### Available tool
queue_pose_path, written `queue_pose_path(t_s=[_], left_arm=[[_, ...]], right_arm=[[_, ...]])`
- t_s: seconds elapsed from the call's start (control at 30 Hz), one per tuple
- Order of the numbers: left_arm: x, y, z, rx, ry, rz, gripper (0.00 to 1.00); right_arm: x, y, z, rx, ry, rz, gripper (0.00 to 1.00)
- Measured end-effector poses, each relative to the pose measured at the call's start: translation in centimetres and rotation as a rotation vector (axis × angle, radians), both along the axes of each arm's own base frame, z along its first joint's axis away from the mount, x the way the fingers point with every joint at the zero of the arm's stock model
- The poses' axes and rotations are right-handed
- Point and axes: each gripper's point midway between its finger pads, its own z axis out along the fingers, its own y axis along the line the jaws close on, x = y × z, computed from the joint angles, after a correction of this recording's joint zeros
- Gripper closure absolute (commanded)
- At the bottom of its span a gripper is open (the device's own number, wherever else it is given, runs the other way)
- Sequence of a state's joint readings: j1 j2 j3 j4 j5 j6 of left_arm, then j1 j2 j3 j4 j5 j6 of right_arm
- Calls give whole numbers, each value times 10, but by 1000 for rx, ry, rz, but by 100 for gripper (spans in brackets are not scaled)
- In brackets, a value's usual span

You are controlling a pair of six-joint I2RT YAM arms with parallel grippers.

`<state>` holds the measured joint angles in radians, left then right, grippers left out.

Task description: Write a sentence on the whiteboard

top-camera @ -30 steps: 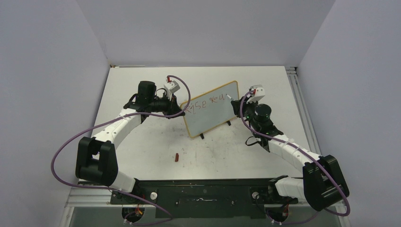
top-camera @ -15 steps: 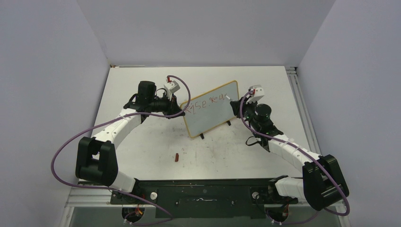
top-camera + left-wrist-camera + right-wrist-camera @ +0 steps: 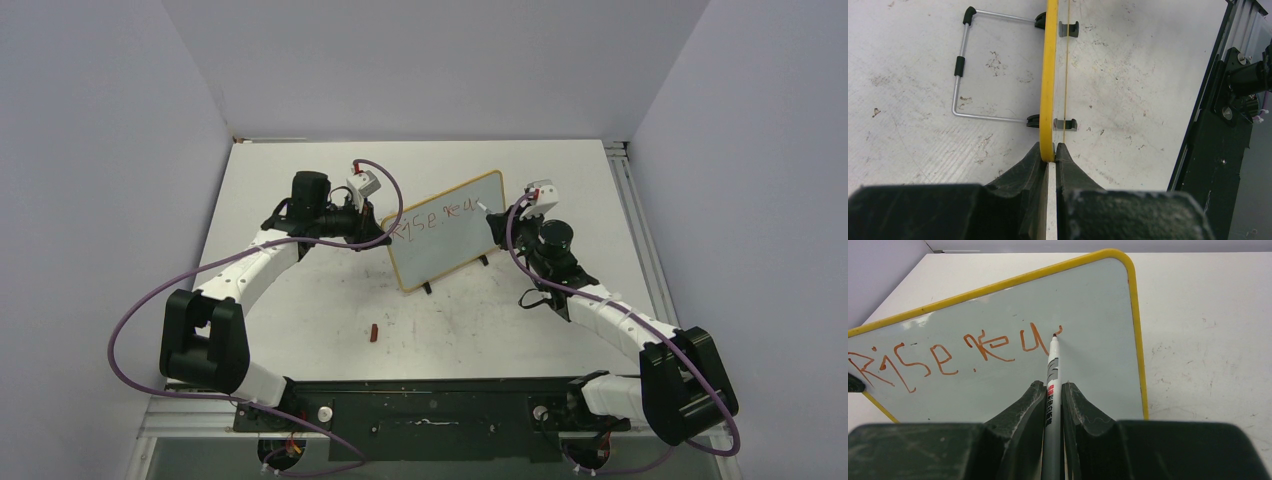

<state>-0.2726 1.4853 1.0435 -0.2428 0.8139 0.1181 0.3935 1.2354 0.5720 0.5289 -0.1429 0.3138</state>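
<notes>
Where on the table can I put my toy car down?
Bare table lies behind the whiteboard, up to the back wall. More lies in front, between its feet and the arm bases, right of the small red piece. Crowded: both board ends, where the left gripper and right gripper sit.

The top camera sits high behind the arm bases and looks down on the whole table (image 3: 450,320) from far away. The left wrist camera looks from very near along the yellow edge of the whiteboard (image 3: 1049,75), down to the table. The right wrist camera looks closely along the marker (image 3: 1052,370) at the board's written face. All three views share the whiteboard.
</notes>
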Motion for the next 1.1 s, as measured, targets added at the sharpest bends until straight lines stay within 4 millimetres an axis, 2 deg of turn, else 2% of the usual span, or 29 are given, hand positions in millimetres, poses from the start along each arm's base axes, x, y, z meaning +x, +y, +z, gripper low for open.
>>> queue_pose_path(t_s=[0.2,0.5,0.93,1.1], left_arm=[[0,0,0,0,0,0,100],[0,0,0,0,0,0,100],[0,0,0,0,0,-1,100],[0,0,0,0,-1,-2,100]], right_arm=[[-1,0,-2,-2,3,-1,95],[-5,-5,-17,-17,36,-13,95],[-2,-13,-17,-26,36,-66,95],[-5,-16,-4,-14,10,-76,95]])
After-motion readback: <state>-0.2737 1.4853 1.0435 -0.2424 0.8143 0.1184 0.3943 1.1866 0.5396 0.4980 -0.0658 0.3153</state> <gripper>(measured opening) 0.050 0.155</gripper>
